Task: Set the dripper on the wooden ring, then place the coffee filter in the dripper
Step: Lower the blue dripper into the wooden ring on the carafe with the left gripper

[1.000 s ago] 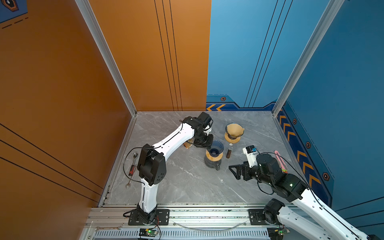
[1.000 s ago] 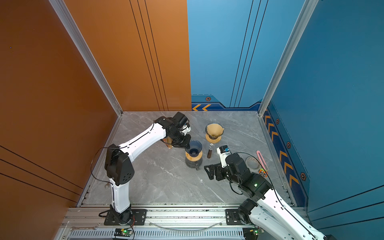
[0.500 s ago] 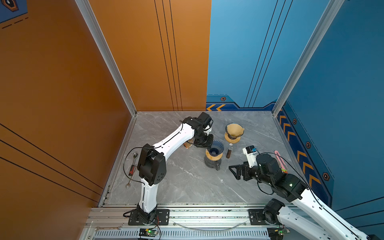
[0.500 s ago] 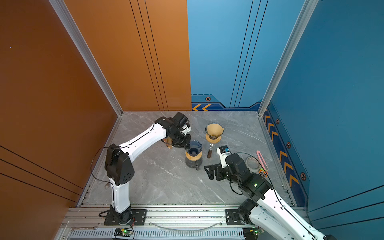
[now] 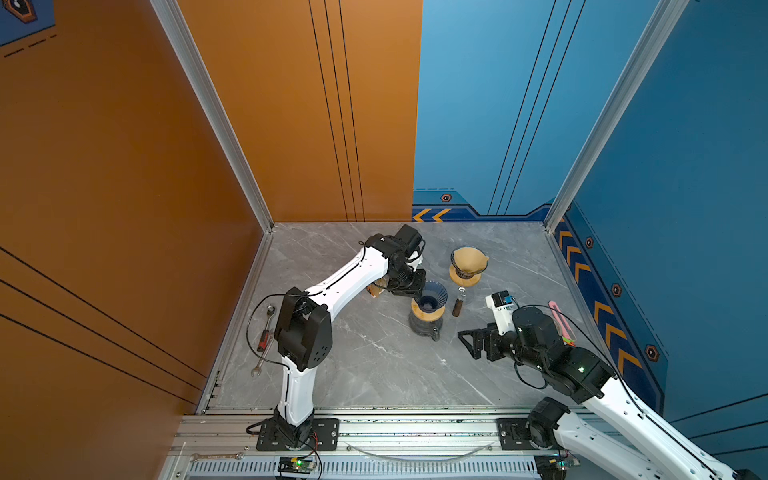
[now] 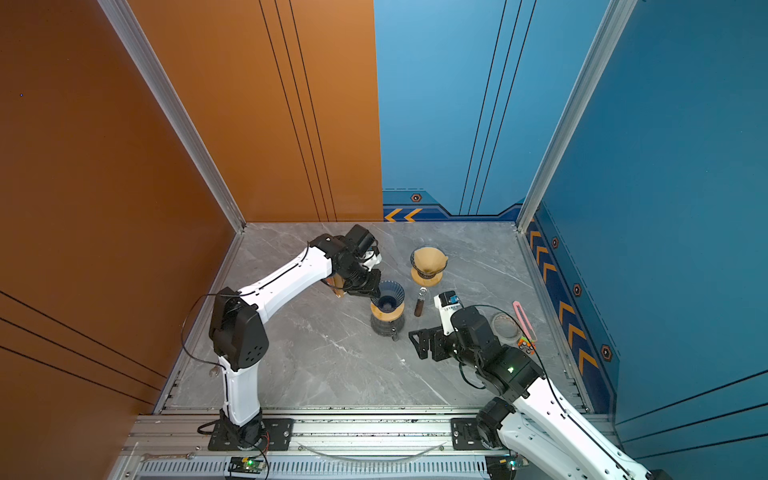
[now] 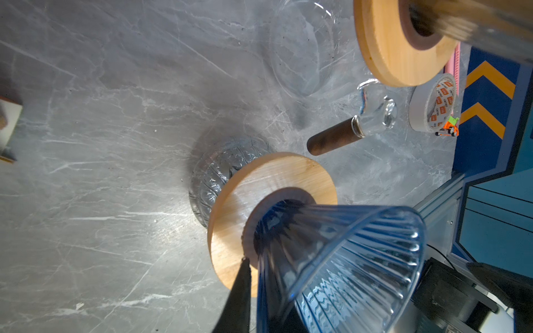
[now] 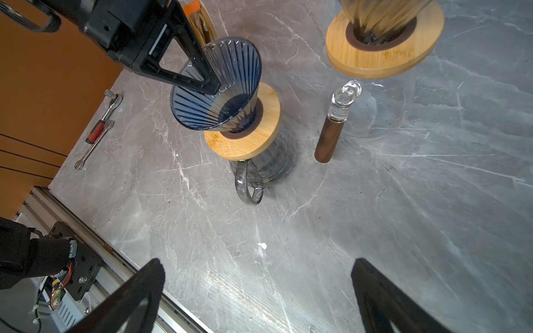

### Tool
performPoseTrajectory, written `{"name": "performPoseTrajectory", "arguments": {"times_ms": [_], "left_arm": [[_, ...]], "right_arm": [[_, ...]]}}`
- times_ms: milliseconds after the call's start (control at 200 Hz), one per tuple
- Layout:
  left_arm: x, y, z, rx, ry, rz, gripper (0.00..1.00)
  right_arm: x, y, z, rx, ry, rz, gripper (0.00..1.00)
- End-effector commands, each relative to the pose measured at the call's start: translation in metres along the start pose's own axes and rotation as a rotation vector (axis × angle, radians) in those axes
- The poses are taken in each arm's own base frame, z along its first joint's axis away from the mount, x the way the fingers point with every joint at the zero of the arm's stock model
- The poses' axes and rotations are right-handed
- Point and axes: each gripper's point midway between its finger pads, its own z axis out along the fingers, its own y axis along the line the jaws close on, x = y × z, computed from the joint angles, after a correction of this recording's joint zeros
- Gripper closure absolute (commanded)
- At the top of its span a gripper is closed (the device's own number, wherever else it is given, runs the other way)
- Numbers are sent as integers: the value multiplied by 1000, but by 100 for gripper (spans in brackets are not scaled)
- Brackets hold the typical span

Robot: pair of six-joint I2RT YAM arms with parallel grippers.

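**Top views.** In both top views the left pincer point(image 5: 415, 293) point(image 6: 374, 293) sits near mid-frame, at the left rim of the blue dripper point(image 5: 434, 297) point(image 6: 391, 297). The dripper stands on a glass jug point(image 5: 424, 326) on the grey desk point(image 5: 374, 374). The fingers are nearly together w/ the dripper's wall between them; whether they really squeeze it, can't tell. The brown paper filters point(image 5: 379, 287) point(image 6: 337, 286) stand in a holder just left of that pincer, partly hidden by it. Up and to the right is a second dripper point(image 5: 468, 259) point(image 6: 428, 259) w/ a brown filter seated in it. The right pincer point(image 5: 466, 344) point(image 6: 417, 345) is to the lower right of the jug, fingers wide apart, gripping nothing.

**Left wrist.** One black finger point(image 7: 239, 294) lies against the outside of the blue dripper point(image 7: 346, 259), its tip at the wooden collar point(image 7: 259, 184). The other finger isn't clear through the tinted wall. Beyond the collar a brown tube w/ a glass knob point(image 7: 331, 141) lies on the desk, w/ a tape roll point(image 7: 432, 103) further off.

**Right wrist.** The left pincer point(image 8: 212, 86) is at the rim of the blue dripper point(image 8: 230, 66), w/ the paper filters point(image 8: 202, 26) just behind it. The right pincer point(image 8: 256, 262) is spread wide over bare desk. A wrench point(image 8: 98, 129) lies near the orange wall.
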Motion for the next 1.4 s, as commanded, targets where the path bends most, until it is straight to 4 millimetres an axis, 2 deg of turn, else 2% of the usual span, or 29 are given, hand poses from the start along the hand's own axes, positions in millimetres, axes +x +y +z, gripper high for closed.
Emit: {"name": "performPoseTrajectory", "arguments": {"times_ms": [0,481,986,1392], "left_arm": [[2,3,-5,12,-1,-10,86],[0,-2,-10,38,-12,-8,84],[-1,-8,-14,51,-22,-2,87],[-3,-16,-20,75,-29,3,83]], "right_arm": [[3,0,4,-6,10,4,0],[3,0,5,-7,11,6,0],[6,-2,6,-5,13,9,0],[7,-2,6,-5,13,11,0]]}}
